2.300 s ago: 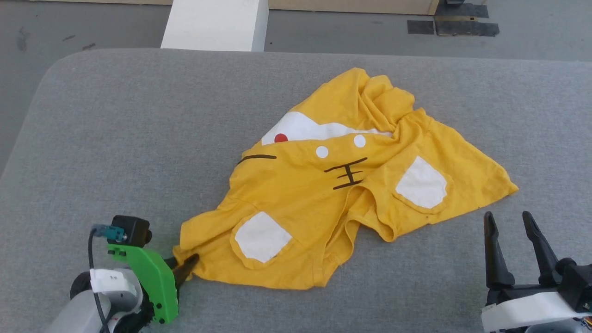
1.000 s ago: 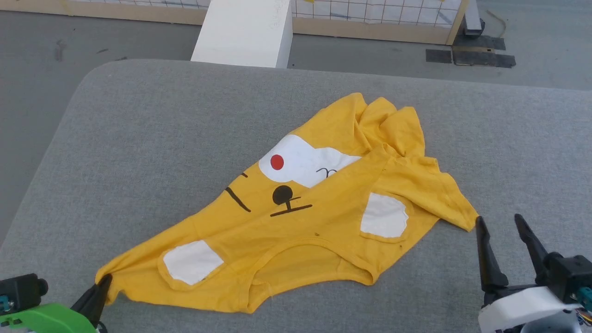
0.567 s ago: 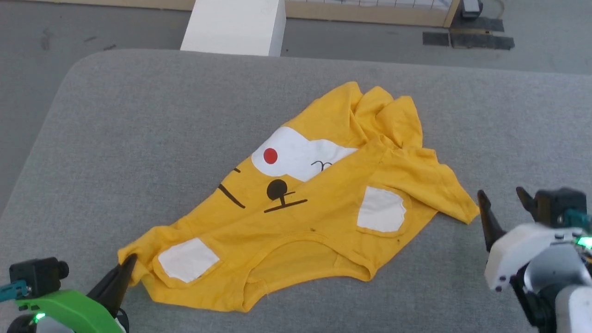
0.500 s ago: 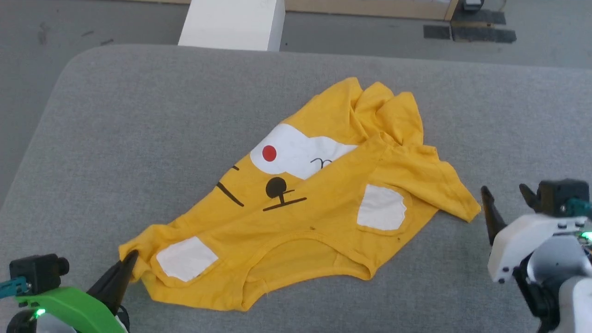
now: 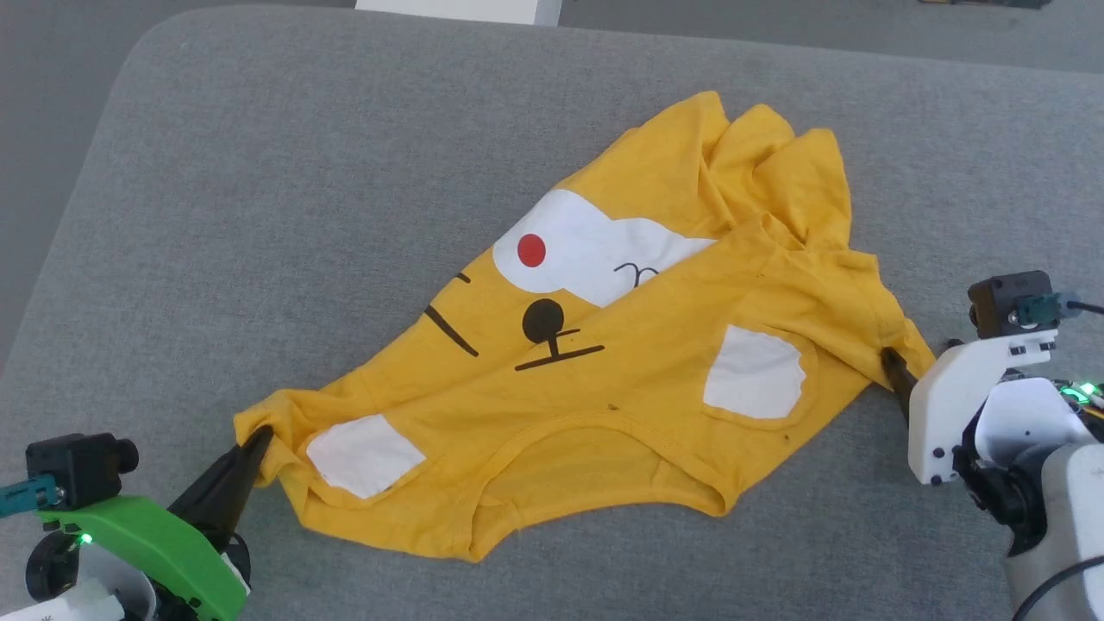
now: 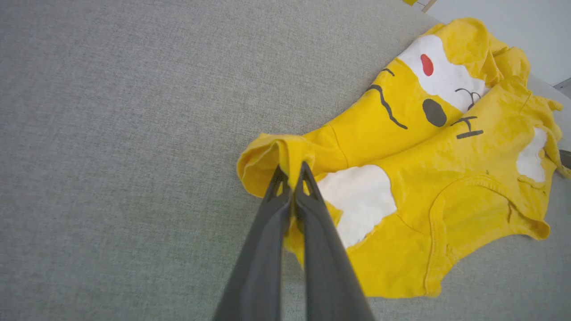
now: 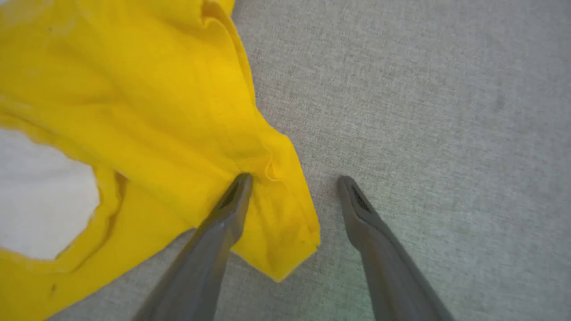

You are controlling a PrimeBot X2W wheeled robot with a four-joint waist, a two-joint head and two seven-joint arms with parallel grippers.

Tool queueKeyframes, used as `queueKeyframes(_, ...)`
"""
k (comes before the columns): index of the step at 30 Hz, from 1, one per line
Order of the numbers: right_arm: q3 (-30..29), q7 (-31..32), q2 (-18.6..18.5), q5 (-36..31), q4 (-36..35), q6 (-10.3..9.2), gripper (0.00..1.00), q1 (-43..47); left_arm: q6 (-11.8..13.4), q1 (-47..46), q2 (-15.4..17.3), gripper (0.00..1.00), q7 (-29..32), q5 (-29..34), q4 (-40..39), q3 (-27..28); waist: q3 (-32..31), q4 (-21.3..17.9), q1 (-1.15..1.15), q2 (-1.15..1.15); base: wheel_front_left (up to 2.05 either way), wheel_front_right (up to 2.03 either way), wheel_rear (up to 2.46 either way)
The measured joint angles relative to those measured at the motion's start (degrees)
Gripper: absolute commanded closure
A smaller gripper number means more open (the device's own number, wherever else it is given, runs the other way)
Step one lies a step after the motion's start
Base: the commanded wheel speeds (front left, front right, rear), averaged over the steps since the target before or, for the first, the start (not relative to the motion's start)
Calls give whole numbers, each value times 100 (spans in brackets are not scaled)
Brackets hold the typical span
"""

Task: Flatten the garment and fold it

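Note:
The garment [image 5: 604, 371], a bright yellow T-shirt with white patches, a red dot and black lines, lies crumpled and partly spread on the grey padded table [image 5: 259, 172]. My left gripper [image 5: 257, 438] sits at the lower left, shut on the shirt's left corner. In the left wrist view the fingertips [image 6: 292, 171] pinch a fold of the garment [image 6: 424, 178]. At the right my right gripper [image 5: 897, 362] stands open at the shirt's right corner. The right wrist view shows that gripper [image 7: 292, 180] astride the corner of the garment [image 7: 134, 111], one finger [image 7: 236, 191] resting on the cloth.
The table's rounded far-left corner [image 5: 164, 26] gives way to grey floor [image 5: 43, 129]. A white block [image 5: 457, 7] shows at the top edge beyond the table. Bare grey padding surrounds the shirt on all sides.
The head camera has tilted down. My left gripper pulled the left corner outward and the shirt spread. My right gripper moved in to the shirt's right corner, still open.

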Motion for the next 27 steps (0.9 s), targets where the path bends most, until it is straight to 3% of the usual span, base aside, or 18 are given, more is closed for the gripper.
queueKeyframes(3, 144, 443, -141, 193, 24, -7, 0, -117, -51, -48, -16, 100, 0, -12, 40, -19, 48, 71, 0, 0, 0, 0, 0)
queueKeyframes(4, 204, 600, -212, 283, 13, -10, 51, -157, -67, -56, -19, 100, 0, -22, 56, -22, 62, 91, 0, 0, 0, 0, 0)
queueKeyframes(5, 243, 713, -256, 343, -3, -10, 60, -184, -78, -62, -22, 100, 1, -33, 67, -26, 71, 103, 0, 0, 0, 0, 0)
queueKeyframes(7, 354, 971, -346, 503, -66, -19, 100, -236, -101, -96, -30, 100, 8, -42, 89, -45, 88, 121, 0, 0, 0, 0, 0)
queueKeyframes(11, 449, 1161, -349, 747, -164, -16, 100, -242, -143, -143, -43, 100, 33, -55, 124, -68, 59, 101, 0, 0, 0, 0, 0)
queueKeyframes(14, 322, 926, -280, 816, -233, -15, 100, -177, -148, -146, -97, 100, -8, -79, 135, -69, -9, 57, 0, 0, 0, 0, 0)
queueKeyframes(23, -838, -1236, 613, 612, -712, -7, 100, -130, -129, -549, -609, 100, -836, 127, 136, 83, -264, -148, 0, 0, 0, 0, 0)
queueKeyframes(27, -1003, -1900, 687, 1158, -697, -7, 100, -452, -116, -1002, -920, 100, -913, 158, 65, 30, -398, -283, 0, 0, 0, 0, 0)
